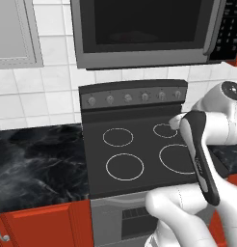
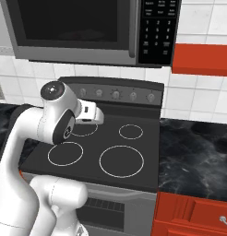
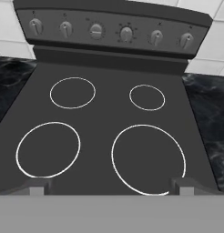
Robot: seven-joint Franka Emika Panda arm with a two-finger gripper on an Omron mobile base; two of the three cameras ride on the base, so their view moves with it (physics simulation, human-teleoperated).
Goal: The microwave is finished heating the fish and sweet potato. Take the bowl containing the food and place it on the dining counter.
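Tool (image 3: 109, 185) released, jaws wide, over black four-ring stove (image 3: 104, 136) | grey-steel microwave with dark glass door (image 2: 78, 27) shut above; bowl presumably inside, unseen | likely rigid, light, food may slide: grip rim, keep level

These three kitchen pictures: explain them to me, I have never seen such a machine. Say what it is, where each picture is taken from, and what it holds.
It is a white robot arm on a driving base, in a rendered kitchen. Two pictures come from cameras on the base, behind the arm to its left and right. The third looks out from the hand itself, down at the black stove with four rings. The hand is open and holds nothing. Above the stove hangs the microwave, door shut. Black marble counter lies beside the stove.
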